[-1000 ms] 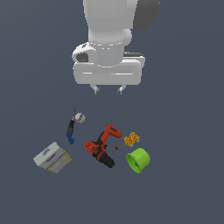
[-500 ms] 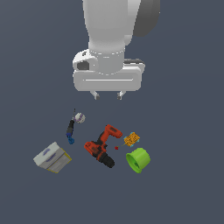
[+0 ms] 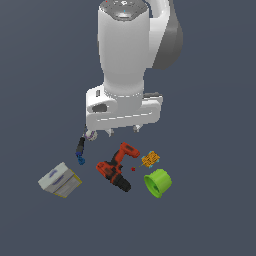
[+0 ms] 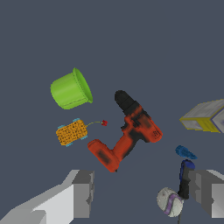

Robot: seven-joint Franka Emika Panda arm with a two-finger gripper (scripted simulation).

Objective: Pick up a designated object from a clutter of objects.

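The step in hand looks like the approach: the gripper (image 4: pixel 142 199) hangs above the clutter with its two fingers (image 4: pixel 83 192) spread wide and nothing between them; the red-orange drill (image 3: pixel 118 166) lies on its side near the middle of the dark surface, untouched, with no edge or corner of that surface in sight to place it by.

The next move, as a judgement, calls for shifting the gripper over the drill's body, turning the wrist so the jaws straddle the narrow handle or the motor housing rather than its long axis, then descending; the lime-green cup (image 3: pixel 157 182) and the small orange piece (image 3: pixel 150 159) sit just beside the drill and leave little room on that side.

The exterior view shows the whole layout under the arm: the white-grey box (image 3: pixel 60 180) well apart toward the exterior view's left, the dark marker-like tool (image 3: pixel 80 150) and the small white ball (image 3: pixel 90 135) near the gripper body; the fingertips there are both in sight, clearly apart.

The wrist view also shows both fingers clearly apart, the drill (image 4: pixel 127 131) with its black chuck and red-orange battery base in full, a tiny red dot (image 4: pixel 104 123) between drill and orange piece (image 4: pixel 71 132), and the ball (image 4: pixel 169 201) and marker (image 4: pixel 185 175) close by one finger.
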